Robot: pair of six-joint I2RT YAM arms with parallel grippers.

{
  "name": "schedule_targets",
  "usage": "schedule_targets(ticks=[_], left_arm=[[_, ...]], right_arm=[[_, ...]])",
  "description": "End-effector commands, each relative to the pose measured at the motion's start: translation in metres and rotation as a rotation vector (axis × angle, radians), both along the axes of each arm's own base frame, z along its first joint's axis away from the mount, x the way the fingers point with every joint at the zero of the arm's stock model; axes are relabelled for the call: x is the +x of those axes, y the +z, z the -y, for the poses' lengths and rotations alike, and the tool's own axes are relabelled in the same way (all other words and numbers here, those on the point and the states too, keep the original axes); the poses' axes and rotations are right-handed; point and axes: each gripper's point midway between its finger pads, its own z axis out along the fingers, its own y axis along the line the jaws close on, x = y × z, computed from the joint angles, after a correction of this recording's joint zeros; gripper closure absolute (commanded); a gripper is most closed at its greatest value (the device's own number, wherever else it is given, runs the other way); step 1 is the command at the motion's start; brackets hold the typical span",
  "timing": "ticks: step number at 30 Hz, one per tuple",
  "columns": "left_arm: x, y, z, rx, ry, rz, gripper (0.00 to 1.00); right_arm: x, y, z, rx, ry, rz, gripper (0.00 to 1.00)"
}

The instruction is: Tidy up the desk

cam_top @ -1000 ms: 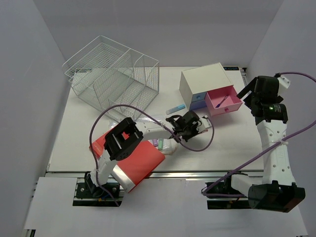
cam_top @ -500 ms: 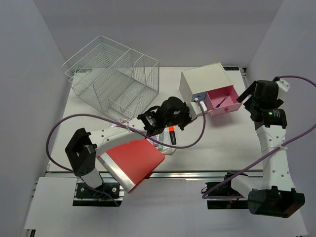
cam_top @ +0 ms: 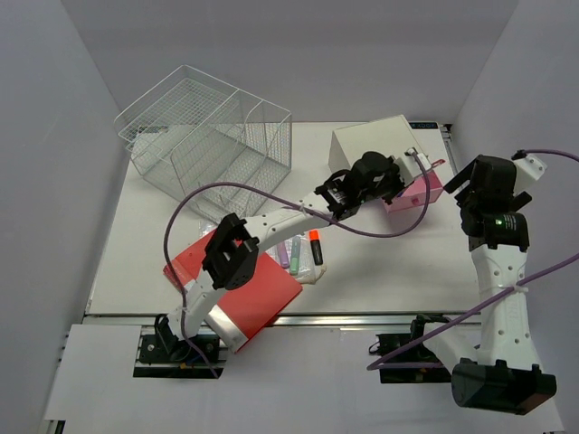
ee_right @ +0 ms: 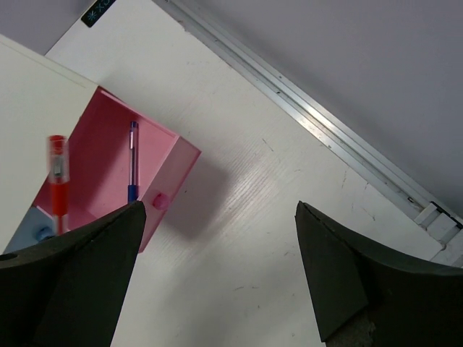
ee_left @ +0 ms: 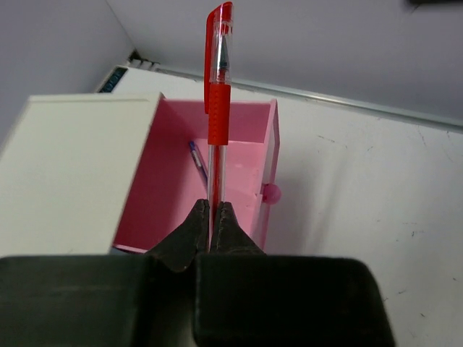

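My left gripper (ee_left: 214, 206) is shut on a red pen (ee_left: 218, 108), which points forward over the open pink drawer (ee_left: 173, 181) of the small white drawer box (ee_left: 72, 166). A blue pen (ee_left: 198, 160) lies inside that drawer. In the top view the left gripper (cam_top: 398, 176) hangs over the drawer (cam_top: 430, 190) at the back right of the white desk (cam_top: 145, 244). My right gripper (ee_right: 221, 210) stands open above bare desk just right of the drawer, holding nothing; from above it (cam_top: 466, 181) sits beside the box.
A white wire organizer (cam_top: 208, 145) stands at the back left. A red folder (cam_top: 262, 289) lies at the front edge under the left arm. Several highlighters (cam_top: 303, 249) lie next to it. A purple cable loops over the desk's middle.
The left arm has swung from the desk's middle to the pink drawer, carrying the red pen. The right arm has shifted slightly toward the right edge, still open.
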Motion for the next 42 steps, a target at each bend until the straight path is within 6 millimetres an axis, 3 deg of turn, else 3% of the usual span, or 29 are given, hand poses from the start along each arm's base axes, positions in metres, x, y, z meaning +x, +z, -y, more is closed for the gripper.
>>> schedule_targets(ticks=[1,6,10,14,21,22,24,27,29,30,31,33,34,35,38,39,42], left_arm=[[0.005,0.044,0.01,-0.148,-0.022,0.028,0.96],[0.02,0.016,0.025,-0.167,-0.002,0.033,0.95],[0.027,0.008,0.025,-0.185,0.01,0.004,0.95],[0.032,0.004,0.023,-0.174,0.033,0.003,0.85],[0.032,-0.002,0.018,-0.142,0.042,0.007,0.6],[0.031,-0.001,0.018,-0.14,0.041,0.008,0.51],[0.031,0.003,0.016,-0.144,0.041,0.008,0.44],[0.031,0.016,0.011,-0.153,0.061,0.012,0.2],[0.038,0.031,0.001,-0.177,0.133,0.004,0.02],[0.041,0.037,-0.005,-0.186,0.166,-0.002,0.02],[0.041,0.057,-0.014,-0.217,0.194,-0.007,0.02],[0.051,0.07,-0.035,-0.241,0.275,-0.033,0.02],[0.049,0.093,-0.049,-0.298,0.299,-0.064,0.02],[0.056,0.101,-0.061,-0.33,0.341,-0.085,0.02],[0.081,0.095,-0.104,-0.385,0.44,-0.302,0.02],[0.104,0.093,-0.129,-0.403,0.48,-0.348,0.02],[0.131,0.071,-0.158,-0.41,0.547,-0.466,0.02]], right_arm=[[-0.008,0.016,0.014,-0.038,-0.08,0.062,0.11],[-0.008,0.019,0.008,-0.028,-0.042,0.077,0.11],[-0.007,0.014,0.004,-0.023,-0.015,0.075,0.11],[-0.005,0.012,0.004,-0.024,-0.005,0.074,0.11],[-0.002,0.008,0.003,-0.026,0.006,0.057,0.11],[-0.002,0.008,0.003,-0.028,0.009,0.057,0.11],[-0.002,0.007,0.003,-0.029,0.009,0.055,0.11],[-0.002,0.01,0.002,-0.034,0.014,0.06,0.11],[-0.002,0.005,0.003,-0.036,0.016,0.047,0.11],[-0.001,0.002,0.001,-0.029,0.028,0.041,0.11],[0.002,-0.003,-0.001,-0.026,0.04,0.02,0.11],[0.004,-0.009,-0.004,-0.013,0.055,0.0,0.11],[0.007,-0.014,-0.006,-0.002,0.066,-0.018,0.11],[0.009,-0.017,-0.007,0.003,0.069,-0.026,0.11],[0.009,-0.032,-0.01,0.022,0.08,-0.073,0.11],[0.009,-0.037,-0.012,0.039,0.085,-0.084,0.11],[0.01,-0.06,-0.023,0.096,0.12,-0.112,0.11]])
